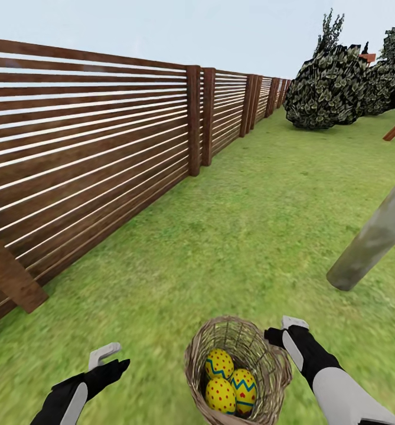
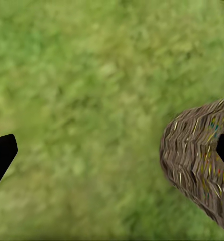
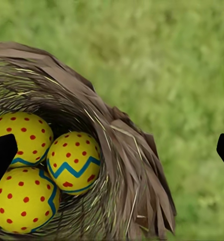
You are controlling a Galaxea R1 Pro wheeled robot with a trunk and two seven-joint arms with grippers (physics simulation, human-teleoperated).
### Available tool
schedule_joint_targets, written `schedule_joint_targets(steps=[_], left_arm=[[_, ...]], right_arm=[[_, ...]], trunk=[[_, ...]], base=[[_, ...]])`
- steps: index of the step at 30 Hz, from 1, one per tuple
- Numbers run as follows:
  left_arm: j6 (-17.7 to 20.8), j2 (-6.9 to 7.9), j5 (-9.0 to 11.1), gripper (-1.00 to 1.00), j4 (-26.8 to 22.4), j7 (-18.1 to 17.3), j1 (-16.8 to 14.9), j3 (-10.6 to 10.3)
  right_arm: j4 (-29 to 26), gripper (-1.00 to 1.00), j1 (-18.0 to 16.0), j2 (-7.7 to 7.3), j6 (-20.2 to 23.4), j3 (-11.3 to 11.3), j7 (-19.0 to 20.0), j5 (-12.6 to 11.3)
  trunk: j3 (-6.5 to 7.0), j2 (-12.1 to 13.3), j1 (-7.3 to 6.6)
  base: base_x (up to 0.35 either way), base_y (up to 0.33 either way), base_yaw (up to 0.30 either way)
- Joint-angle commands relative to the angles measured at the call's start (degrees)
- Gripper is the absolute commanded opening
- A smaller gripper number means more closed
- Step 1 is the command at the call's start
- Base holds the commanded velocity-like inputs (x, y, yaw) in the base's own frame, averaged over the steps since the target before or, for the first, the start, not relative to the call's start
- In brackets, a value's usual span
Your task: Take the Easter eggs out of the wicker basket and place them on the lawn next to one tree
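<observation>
Starting at the left, a brown horizontal-slat wooden fence point(image 1: 103, 153) is seen running away along the edge of the mottled green lawn point(image 1: 221, 236). Nearer in, the left gripper point(image 1: 105, 357) is held low over bare grass, well apart from the load; in the left wrist view its black fingertips point(image 2: 2, 155) are spread wide with nothing between them, and the woven wall of the basket is caught at one side.

At the middle of the near lawn the small round brown wicker basket point(image 1: 277, 369) is found, and all three yellow eggs with blue zigzag bands and red dots point(image 1: 229, 383) are nestled together in its bottom, touching one another. None has been lifted out yet.

The right gripper point(image 1: 289, 330) is poised just beside the basket's far right rim, fingers parted and empty; from the right wrist view the eggs point(image 3: 73, 161) are looked down on over the braided rim point(image 3: 127, 150).

The eggs are judged light, hard and smooth, likely to slip or roll; a grasp across the widest middle band would be best, with the basket liable to tip if nudged.

Further right, the thick pale grey-green leaning trunk point(image 1: 374, 236) stands near, a handy spot for the eggs.
</observation>
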Motion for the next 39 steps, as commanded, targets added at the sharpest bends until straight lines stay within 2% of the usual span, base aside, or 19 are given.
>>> schedule_joint_targets(steps=[1, 39], left_arm=[[0.3, -0.01, 0.3, 1.0, -0.1, 0.0, 0.0, 0.1], [0.3, -0.01, 0.2, 1.0, 0.4, 0.0, 0.0, 0.1]], right_arm=[[-0.1, 1.0, 0.1, 0.0, 0.2, 0.0, -0.4, -0.5], [-0.2, 1.0, 0.2, 0.07, 0.3, 0.2, -0.1, -0.7]], trunk=[[0.14, 0.4, -0.23], [6.96, 15.6, -8.58]], base=[[0.0, 0.0, 0.0], [0.0, 0.0, 0.0]])
